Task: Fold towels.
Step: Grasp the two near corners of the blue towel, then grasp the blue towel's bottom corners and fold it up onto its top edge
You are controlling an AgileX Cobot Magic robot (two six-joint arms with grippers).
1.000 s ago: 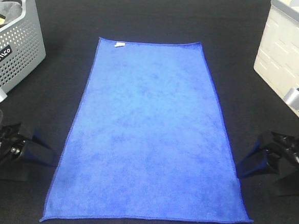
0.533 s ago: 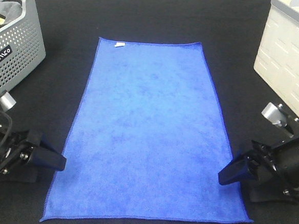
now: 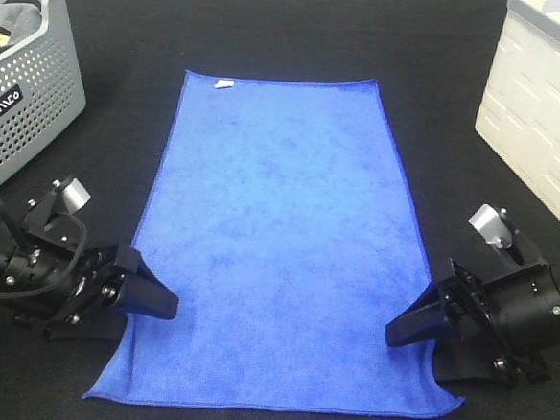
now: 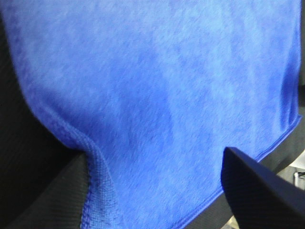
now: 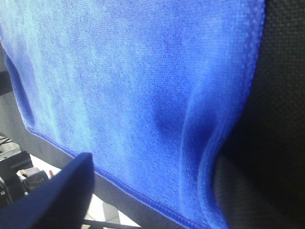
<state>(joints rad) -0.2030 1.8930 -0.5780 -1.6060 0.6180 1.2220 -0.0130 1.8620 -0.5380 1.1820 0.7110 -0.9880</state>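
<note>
Even, bright light overhead; both wrist views slightly blurred.

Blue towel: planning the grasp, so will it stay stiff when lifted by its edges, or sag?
Probably sags: the towel bunches softly where the left gripper meets its edge. Likely light, lying thin and flat. Its fuzzy pile may drag on the black cloth, not slide.
</note>
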